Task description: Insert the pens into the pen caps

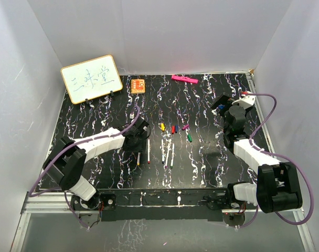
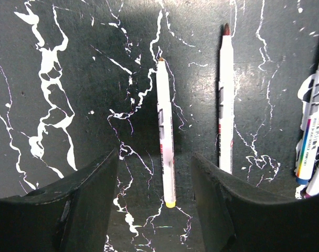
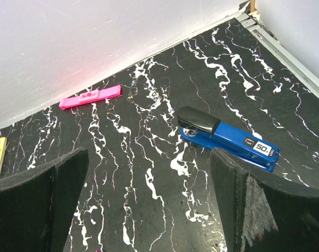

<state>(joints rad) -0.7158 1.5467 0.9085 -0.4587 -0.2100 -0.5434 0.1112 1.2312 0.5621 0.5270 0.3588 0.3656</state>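
Several white pens lie side by side on the black marbled table (image 1: 201, 168). The yellow-ended pen (image 2: 166, 131) lies between the fingertips of my open, empty left gripper (image 2: 155, 210), which hovers just over the pen's near end (image 1: 139, 148). A red-tipped pen (image 2: 226, 100) lies just right of it (image 1: 148, 155); more pens (image 1: 168, 155) lie further right. The small caps lie in a row beyond them: yellow (image 1: 162, 126), red (image 1: 173, 128), blue (image 1: 178, 128), purple (image 1: 185, 127), green (image 1: 189, 137). My right gripper (image 3: 149, 210) is open and empty at the back right (image 1: 221, 105).
A blue stapler (image 3: 227, 139) lies just ahead of the right gripper. A flat pink bar (image 1: 184, 79) and an orange block (image 1: 138, 85) lie by the back wall. A small whiteboard (image 1: 91, 79) stands at the back left. White walls close three sides.
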